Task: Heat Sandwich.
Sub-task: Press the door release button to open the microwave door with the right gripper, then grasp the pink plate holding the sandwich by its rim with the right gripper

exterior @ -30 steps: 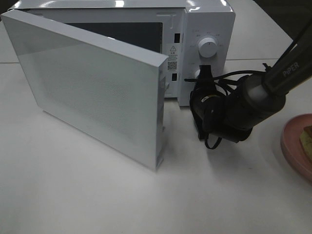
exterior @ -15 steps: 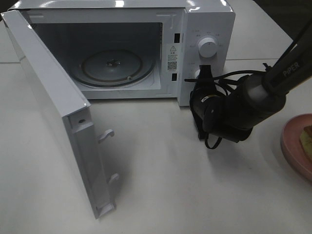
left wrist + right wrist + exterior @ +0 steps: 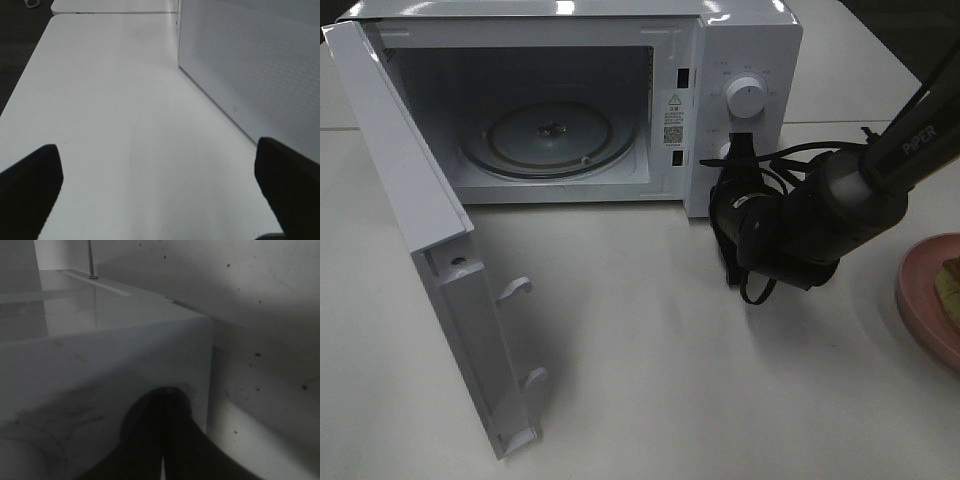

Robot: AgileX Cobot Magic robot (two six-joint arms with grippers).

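**Exterior high.** The microwave [image 3: 740,40] sits at 12 o'clock. Its door [image 3: 400,170] stands fully open, reaching toward 8 o'clock, and the glass turntable [image 3: 550,135] in the cavity is bare. The right gripper [image 3: 737,150] has its tips against the lower part of the control panel [image 3: 760,60], under the dial; the jaws are hard to make out from this angle. The sandwich [image 3: 951,278] lies on the pink plate [image 3: 920,300] at the 3 o'clock edge, mostly cropped and well apart from the oven. The left gripper is not in this view.

**Left wrist.** The left gripper [image 3: 160,192] is spread wide with nothing between its fingers [image 3: 30,185]. It sits over bare table [image 3: 110,100] near the door's outer face.

**Right wrist.** The right gripper [image 3: 162,412] is pinched together with only a hairline slit between the jaws. It holds nothing and is pressed close to the white casing.

**Step (judgement).** The door-opening step looks complete and loading has not begun.

**Next (judgement).** The right gripper should back off the panel and travel toward 3 o'clock. It should then open its jaws and take the sandwich or its plate to the turntable, clearing the door frame.
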